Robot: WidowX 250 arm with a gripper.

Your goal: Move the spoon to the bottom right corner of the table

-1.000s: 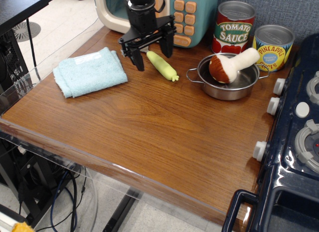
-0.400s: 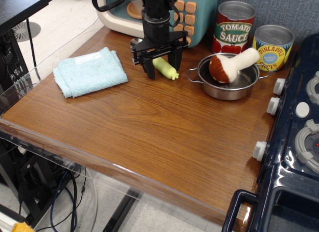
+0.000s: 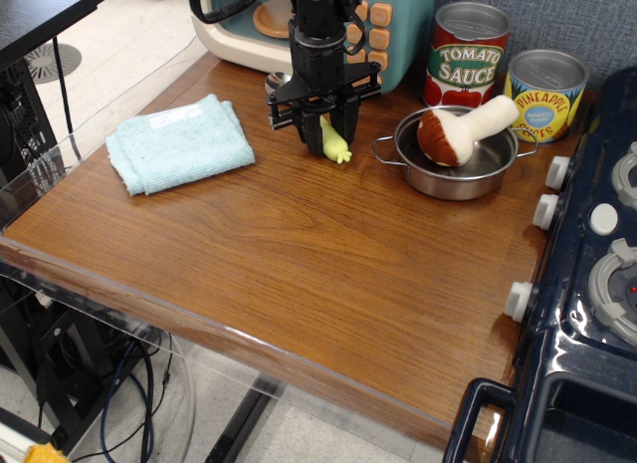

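Spoon [image 3: 335, 142] lies on the surface [image 3: 299, 264] up around 12 o'clock, handle tip poking out at 5 o'clock. End effector [image 3: 327, 136] straddles it, fingers narrowed around the handle; can't tell if it's gripping. Pot [image 3: 453, 164] at 3 o'clock.

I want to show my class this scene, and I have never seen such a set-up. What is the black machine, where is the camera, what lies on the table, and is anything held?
The black thing is one robot arm ending in a gripper, its two-fingered grasping part. The single camera looks down on the table from the front, at an angle.

On the table lie a folded light blue cloth, a small metal pot with a plush mushroom in it, two toy cans behind it, and a toy microwave at the back. A dark blue toy stove stands on the right.

The gripper's fingers are set down around the yellow-green spoon. Whether they already squeeze it cannot be told.
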